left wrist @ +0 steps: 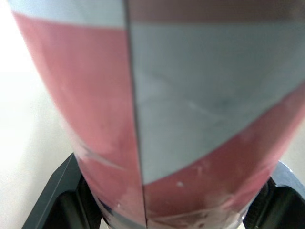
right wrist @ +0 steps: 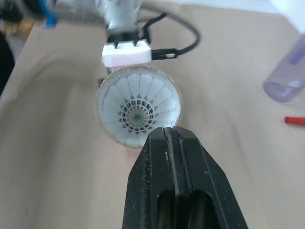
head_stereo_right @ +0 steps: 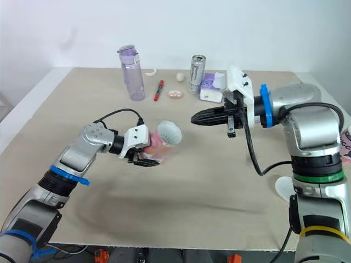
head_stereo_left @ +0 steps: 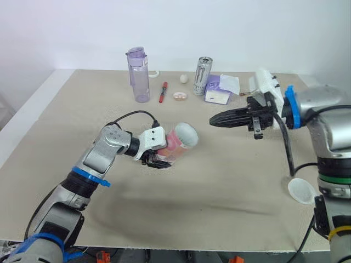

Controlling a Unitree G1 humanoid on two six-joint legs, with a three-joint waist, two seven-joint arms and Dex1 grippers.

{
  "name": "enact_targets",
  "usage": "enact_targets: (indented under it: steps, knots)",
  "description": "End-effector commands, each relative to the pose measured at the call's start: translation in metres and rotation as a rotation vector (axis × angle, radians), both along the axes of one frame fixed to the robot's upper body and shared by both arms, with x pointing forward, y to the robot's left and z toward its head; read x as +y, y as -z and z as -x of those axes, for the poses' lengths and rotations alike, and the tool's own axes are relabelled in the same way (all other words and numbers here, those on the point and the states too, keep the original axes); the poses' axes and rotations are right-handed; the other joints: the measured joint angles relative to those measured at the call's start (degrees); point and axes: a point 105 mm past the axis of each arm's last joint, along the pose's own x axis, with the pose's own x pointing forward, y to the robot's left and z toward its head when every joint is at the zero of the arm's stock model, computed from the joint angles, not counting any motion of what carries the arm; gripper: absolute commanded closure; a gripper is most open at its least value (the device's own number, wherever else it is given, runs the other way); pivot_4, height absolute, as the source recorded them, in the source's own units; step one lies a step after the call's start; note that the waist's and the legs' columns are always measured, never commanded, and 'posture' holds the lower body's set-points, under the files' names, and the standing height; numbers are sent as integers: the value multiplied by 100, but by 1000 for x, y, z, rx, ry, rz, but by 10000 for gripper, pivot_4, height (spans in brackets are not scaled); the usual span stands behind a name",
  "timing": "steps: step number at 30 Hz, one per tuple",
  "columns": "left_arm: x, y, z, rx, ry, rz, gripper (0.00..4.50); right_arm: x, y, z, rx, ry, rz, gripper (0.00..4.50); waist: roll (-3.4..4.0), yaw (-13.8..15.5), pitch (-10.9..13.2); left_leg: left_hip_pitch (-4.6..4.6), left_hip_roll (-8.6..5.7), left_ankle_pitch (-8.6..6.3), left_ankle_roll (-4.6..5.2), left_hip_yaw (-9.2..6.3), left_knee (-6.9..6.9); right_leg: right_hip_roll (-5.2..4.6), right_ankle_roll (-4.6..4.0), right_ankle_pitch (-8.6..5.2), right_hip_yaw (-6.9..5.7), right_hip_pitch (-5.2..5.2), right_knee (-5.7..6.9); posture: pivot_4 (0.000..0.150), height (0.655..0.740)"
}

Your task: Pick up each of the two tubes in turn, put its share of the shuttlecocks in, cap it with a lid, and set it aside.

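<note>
As the left gripper (head_stereo_left: 162,160) clamps the pink tube (head_stereo_left: 176,143) above the table (head_stereo_left: 219,186), its long axis tipped so the mouth, showing a shuttlecock (right wrist: 138,113), faces the right gripper (head_stereo_left: 213,120), that claw hangs near the mouth, fingers pressed together, empty, pointing roughly along the axis.

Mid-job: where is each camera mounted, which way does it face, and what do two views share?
Head eyes: on the head, facing forward and down over the beige table; both arms show, left gripper clamping the pink-and-blue cardboard tube, right gripper shut.
Left wrist: looks along its fingers at the tube's wall.
Right wrist: looks over its shut fingertips into the tube's mouth at the white feather shuttlecock.
Shared by all: the tube.
</note>
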Motion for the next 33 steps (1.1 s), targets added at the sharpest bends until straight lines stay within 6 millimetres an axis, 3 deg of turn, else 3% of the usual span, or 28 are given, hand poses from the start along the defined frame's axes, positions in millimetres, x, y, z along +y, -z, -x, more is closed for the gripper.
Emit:
enact_targets:
  steps: [1,5,10,17,20,21,24,25,27,28,29,30,33]
  knots:
    - [-25,-11,12,6,34,281,13485,-22,0,8,-6,142,-74,44433,-3,27,1,-6,-1,0,0,1,0,0,2,-1,1,-4,-2,1500,7400]
    - [-43,-4,26,17,67,414,13485,-37,18,11,49,234,-84,44433,-4,34,3,-90,-11,-3,-3,-1,-1,2,7,25,5,-81,-1,1500,7400]
    - [-55,7,35,28,76,524,13485,-58,42,13,101,351,-59,44433,-7,43,5,-89,-14,-12,2,-9,-13,1,2,12,-1,-78,-1,1500,7400]
    - [-61,27,48,27,121,500,13485,-95,67,17,133,502,33,44433,-9,30,6,-77,-14,-8,0,-7,-1,6,25,15,3,-69,-2,1500,7400]
    - [-62,29,48,25,128,497,13485,-118,81,20,154,555,138,38047,-8,32,5,-75,-13,-7,0,-4,3,7,33,8,5,-69,-2,1500,7400]
    - [-63,29,48,28,128,501,13485,-127,87,22,158,568,189,32617,-8,31,6,-75,-15,-6,0,-4,6,7,30,5,6,-67,-2,1500,7400]
    - [-64,31,49,36,133,507,13485,-153,97,24,172,617,291,24657,-6,32,5,-76,-14,-6,0,-1,12,6,26,2,9,-66,-2,1500,7400]
    - [-65,33,50,41,139,503,13485,-159,97,24,175,631,304,18341,-7,32,5,-76,-16,-7,0,0,16,5,29,1,11,-63,-2,1500,7400]
    - [-67,33,53,45,158,498,13485,-179,97,23,178,662,350,13117,-6,31,4,-75,-15,-7,0,4,21,5,29,2,15,-63,-2,1500,7400]
    - [-69,33,54,47,164,501,13485,-187,96,23,184,675,364,6853,-6,31,4,-74,-15,-7,0,3,22,6,28,2,15,-62,-3,1500,7400]
    - [-70,32,54,47,169,501,13485,-195,96,22,188,689,379,5853,-4,30,4,-74,-14,-7,0,3,24,6,28,3,15,-61,-2,1500,7400]
    - [-70,32,55,47,171,502,13485,-202,95,22,194,698,388,483,-4,28,4,-74,-16,-7,0,5,24,5,29,3,16,-61,-2,1500,7400]
    - [-71,32,55,44,178,495,13485,-218,97,25,232,707,411,483,-4,29,4,-72,-17,-7,0,7,26,4,29,3,19,-60,-2,1500,7400]
